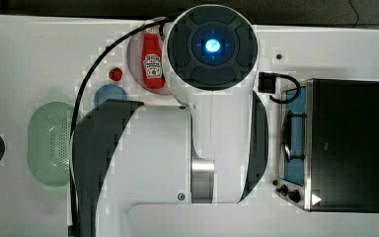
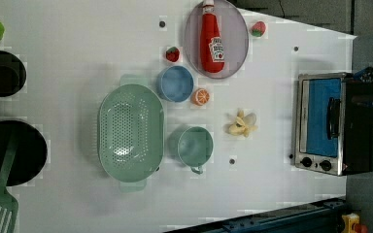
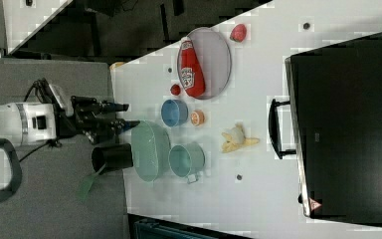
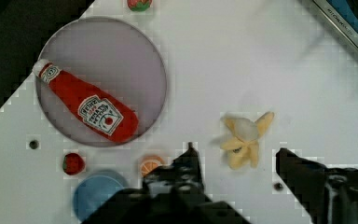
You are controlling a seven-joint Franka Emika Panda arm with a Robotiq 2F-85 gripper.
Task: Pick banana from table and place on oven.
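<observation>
We see one banana (image 2: 243,124) lying on the worktop (image 2: 272,194), between the green cup (image 2: 194,145) and the one oven (image 2: 334,127), apart from both. One plate (image 2: 238,34) holds one ketchup bottle (image 2: 211,38). The colander (image 2: 131,138), cup and blue bowl (image 2: 175,83) look empty. One orange slice (image 2: 200,96) lies just beside the bowl. Our gripper (image 4: 237,161) hangs wide, holding nothing, above the banana.

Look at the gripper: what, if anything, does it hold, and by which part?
Nothing. The gripper is open and empty, and the banana lies untouched on the table.
</observation>
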